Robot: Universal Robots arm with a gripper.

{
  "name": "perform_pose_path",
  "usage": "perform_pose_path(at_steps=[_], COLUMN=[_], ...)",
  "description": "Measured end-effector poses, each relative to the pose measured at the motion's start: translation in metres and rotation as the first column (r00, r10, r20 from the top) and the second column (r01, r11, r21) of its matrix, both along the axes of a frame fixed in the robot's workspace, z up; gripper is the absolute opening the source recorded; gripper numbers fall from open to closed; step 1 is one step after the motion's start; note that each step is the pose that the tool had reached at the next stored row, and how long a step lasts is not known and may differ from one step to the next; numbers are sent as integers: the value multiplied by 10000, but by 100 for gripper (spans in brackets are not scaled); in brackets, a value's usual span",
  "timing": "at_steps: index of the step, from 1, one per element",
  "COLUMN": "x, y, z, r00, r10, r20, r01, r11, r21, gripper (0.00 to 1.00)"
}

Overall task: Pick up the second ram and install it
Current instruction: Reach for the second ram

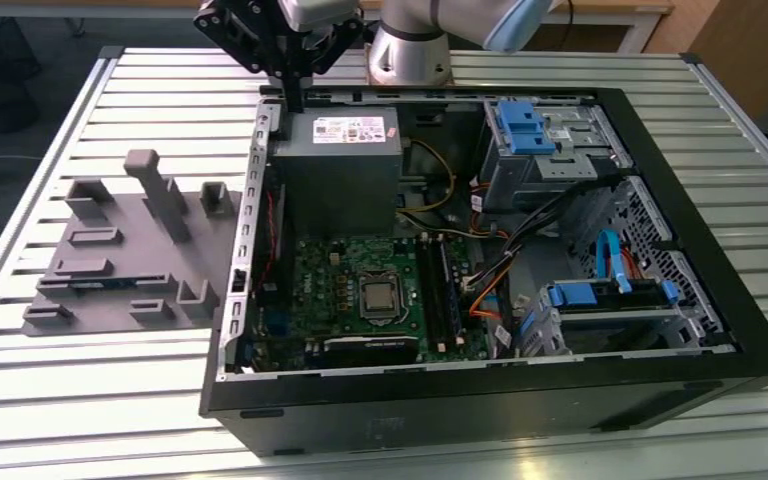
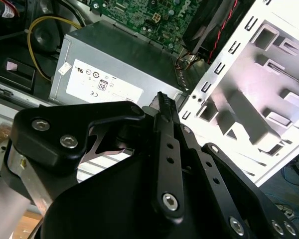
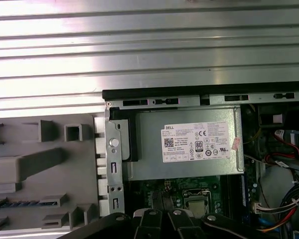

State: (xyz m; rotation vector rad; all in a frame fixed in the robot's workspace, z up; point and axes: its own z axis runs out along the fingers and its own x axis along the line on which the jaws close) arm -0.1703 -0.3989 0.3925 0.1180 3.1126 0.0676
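Gripper (image 1: 293, 100) over case's (image 1: 491, 400) far rim, fingers pressed together.
Ram (image 3: 21, 203) lies in fixture (image 3: 65, 174) slot; power supply (image 1: 337, 170) inside case.

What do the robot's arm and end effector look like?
The arm is a silver-grey tube with rounded joints and a light blue cap. In the second wrist view, the end effector is matt black, built of angular linked bars fastened with silver screws.

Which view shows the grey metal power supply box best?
The first wrist view: the grey metal power supply box shows its labelled face whole, straight on. The exterior view shows it slanted; in the second wrist view the black pincer hides part.
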Motion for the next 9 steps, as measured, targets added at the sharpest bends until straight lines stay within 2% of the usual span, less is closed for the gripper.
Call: perform_pose_path(at_steps=[9], x=[-54], y=[0], z=[0], r00=[10000], r10=[0], r20=[0], r01=[0], r11=[10000], r21=[0], gripper=[11])
